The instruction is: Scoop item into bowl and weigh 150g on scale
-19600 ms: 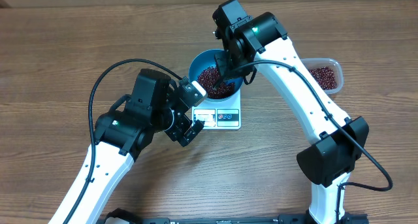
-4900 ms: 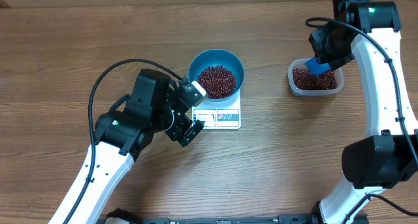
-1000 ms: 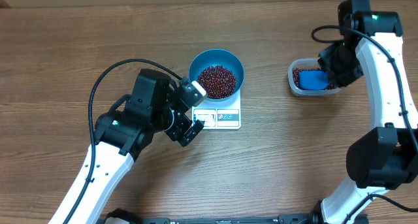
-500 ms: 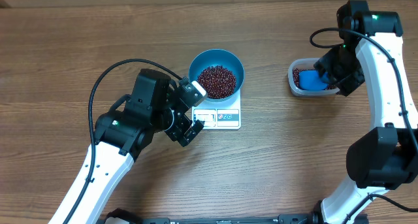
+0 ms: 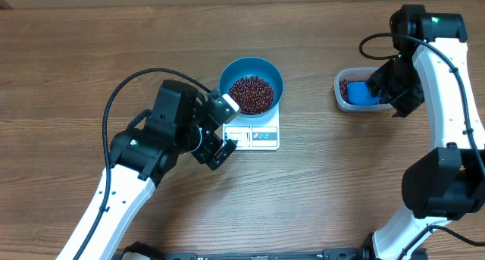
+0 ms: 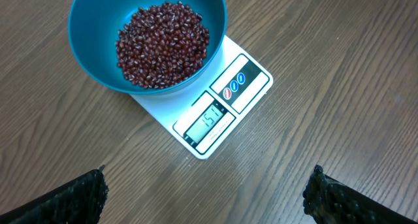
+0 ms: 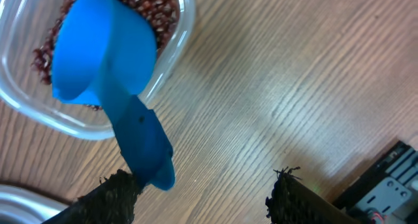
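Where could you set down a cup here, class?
Bare wood lies between the scale and the clear tub, and behind the bowl to the table's far edge. Crowded: beside the scale's display, where the left gripper hovers, and around the tub, by the right gripper.

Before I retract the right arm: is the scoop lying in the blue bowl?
No, the scoop rests in the clear tub, while the bowl holds only beans.

Bright, even light; soft shadows.
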### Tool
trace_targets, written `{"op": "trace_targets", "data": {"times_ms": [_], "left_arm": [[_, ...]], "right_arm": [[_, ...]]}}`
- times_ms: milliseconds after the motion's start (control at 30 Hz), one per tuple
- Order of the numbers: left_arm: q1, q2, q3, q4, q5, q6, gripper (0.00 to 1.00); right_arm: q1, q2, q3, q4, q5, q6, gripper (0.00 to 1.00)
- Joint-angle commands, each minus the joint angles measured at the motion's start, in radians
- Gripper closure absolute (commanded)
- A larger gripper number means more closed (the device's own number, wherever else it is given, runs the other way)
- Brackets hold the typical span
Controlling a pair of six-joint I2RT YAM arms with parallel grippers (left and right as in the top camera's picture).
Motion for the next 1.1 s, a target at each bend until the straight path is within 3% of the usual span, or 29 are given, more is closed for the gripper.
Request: {"op": "trace_targets", "data": {"times_ms": [0, 767, 1067], "left_arm": [[0.005, 0.000, 0.006, 0.002, 0.001, -0.007, 0.00], [0.005, 0.000, 0.006, 0.002, 0.001, -0.007, 0.01], [0.005, 0.000, 0.006, 0.002, 0.002, -0.007, 0.00]], "right_arm": [[0.002, -0.029, 0.002, 0.003, 0.061, 0.095, 0.32], [0.006, -0.029, 0.002, -0.040, 0.017, 0.148, 0.33], [0.076, -0.029, 0.002, -0.045, 0.000, 0.177, 0.33]]}}
